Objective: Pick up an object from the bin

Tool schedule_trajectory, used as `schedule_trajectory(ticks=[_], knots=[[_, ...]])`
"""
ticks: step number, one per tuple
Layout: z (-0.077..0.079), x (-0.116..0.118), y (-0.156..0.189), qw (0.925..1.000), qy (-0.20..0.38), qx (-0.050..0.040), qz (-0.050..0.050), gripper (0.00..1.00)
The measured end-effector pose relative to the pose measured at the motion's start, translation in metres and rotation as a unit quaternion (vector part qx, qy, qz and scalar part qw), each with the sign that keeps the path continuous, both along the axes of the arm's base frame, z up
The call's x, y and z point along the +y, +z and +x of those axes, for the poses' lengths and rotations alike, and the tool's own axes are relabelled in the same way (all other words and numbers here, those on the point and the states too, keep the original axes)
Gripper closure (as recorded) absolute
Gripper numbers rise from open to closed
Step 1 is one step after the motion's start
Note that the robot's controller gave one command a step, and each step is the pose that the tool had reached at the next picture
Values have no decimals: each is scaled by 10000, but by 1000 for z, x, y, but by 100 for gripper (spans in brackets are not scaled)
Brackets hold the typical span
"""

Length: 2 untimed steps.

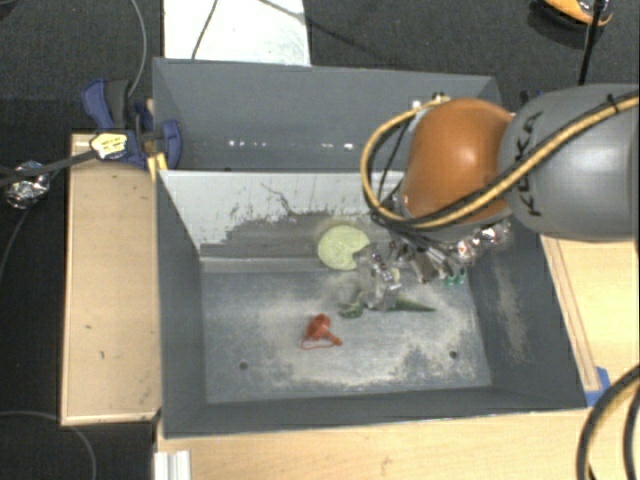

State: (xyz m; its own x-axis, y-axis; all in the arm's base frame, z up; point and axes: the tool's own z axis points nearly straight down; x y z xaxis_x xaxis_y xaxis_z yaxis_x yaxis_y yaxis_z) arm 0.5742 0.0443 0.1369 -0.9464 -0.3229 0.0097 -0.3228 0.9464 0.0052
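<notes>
The gripper (385,286) hangs over a dark green scrap (412,307); whether it is open is unclear. A pale disc (343,247) lies at its 10 o'clock, a red lump (320,332) at 8.

Found the gripper (386,284) low over a dark green scrap (408,306) in the bin (250,218), near a pale green disc (342,247), apart from a red lump (320,332).

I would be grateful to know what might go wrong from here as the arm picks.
The gripper is low over a thin dark green piece lying flat on the bin floor; it may scrape the floor or slip off. The pale green round thing lies close by and could get knocked aside.
</notes>
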Motion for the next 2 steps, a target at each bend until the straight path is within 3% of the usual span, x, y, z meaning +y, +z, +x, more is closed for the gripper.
schedule_trajectory(ticks=[1,2], knots=[[4,61,-4,10000,-64,-30,9,0],[4,60,-3,10000,-74,-40,6,0]])
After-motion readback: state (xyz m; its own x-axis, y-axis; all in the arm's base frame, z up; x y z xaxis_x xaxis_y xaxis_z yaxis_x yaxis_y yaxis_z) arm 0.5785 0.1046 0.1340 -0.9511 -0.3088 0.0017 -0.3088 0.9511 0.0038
